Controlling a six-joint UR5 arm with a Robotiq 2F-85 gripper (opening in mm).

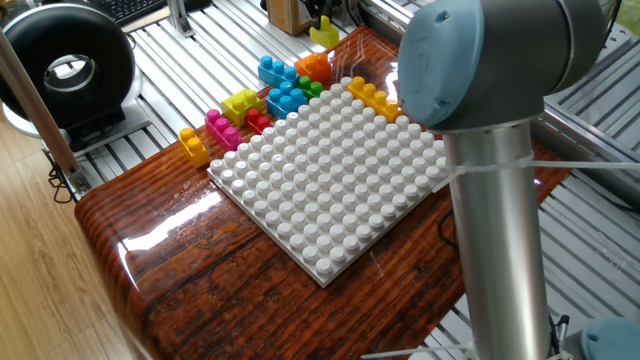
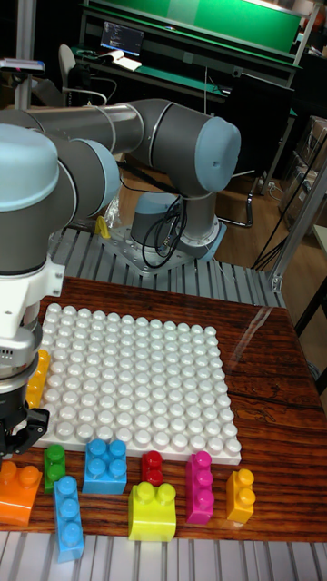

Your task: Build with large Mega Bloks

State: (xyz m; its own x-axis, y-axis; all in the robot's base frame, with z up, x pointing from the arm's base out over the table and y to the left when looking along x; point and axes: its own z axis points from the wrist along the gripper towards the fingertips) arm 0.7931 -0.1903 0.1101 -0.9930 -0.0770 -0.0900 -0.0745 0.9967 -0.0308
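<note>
Mega Bloks (image 2: 153,510) lie in a loose row on the wooden tabletop (image 1: 200,260) beside the white baseplate (image 2: 136,381) (one yellow-orange brick (image 1: 372,97) sits on its edge). The hand (image 2: 18,434) hangs above the orange brick (image 2: 18,490); it is closed on a lime-green brick.

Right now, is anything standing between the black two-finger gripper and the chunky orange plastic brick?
A lime-green brick in the gripper's fingers does. The gripper hangs close to the orange brick; the small green brick stands off to one side.
</note>
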